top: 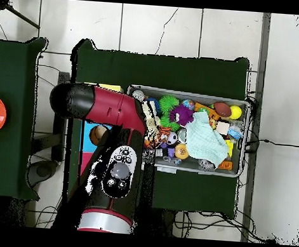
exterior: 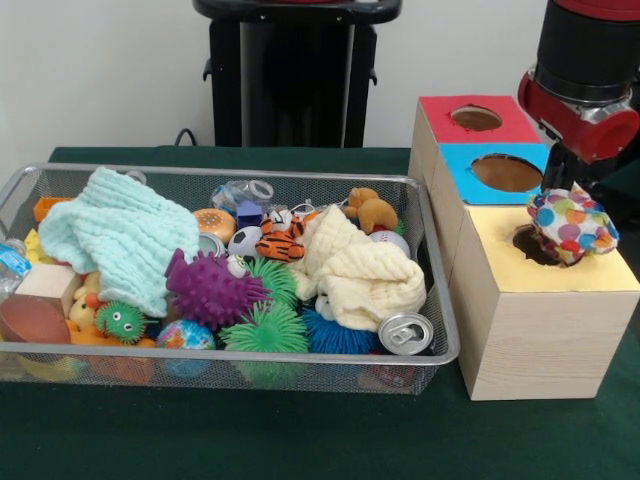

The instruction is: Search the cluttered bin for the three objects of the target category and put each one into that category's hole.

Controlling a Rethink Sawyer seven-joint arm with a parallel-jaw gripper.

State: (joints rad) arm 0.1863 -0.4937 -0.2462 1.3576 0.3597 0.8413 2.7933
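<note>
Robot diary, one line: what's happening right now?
arm: over yellow box | end effector: holding polka-dot cloth | cloth: at yellow hole | bin: full

Polka-dot cloth [exterior: 572,224] — yellow-topped box [exterior: 560,280]; mint towel [exterior: 115,235].

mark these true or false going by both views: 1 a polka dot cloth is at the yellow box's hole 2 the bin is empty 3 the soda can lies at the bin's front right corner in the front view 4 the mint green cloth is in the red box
1. True. The polka dot cloth hangs under the gripper right at the hole in the yellow box.
2. False. The wire bin is full of toys and cloths.
3. True. The soda can lies there, beside the cream cloth.
4. False. The mint green cloth lies in the bin's left part; the red box shows only its hole.
</note>
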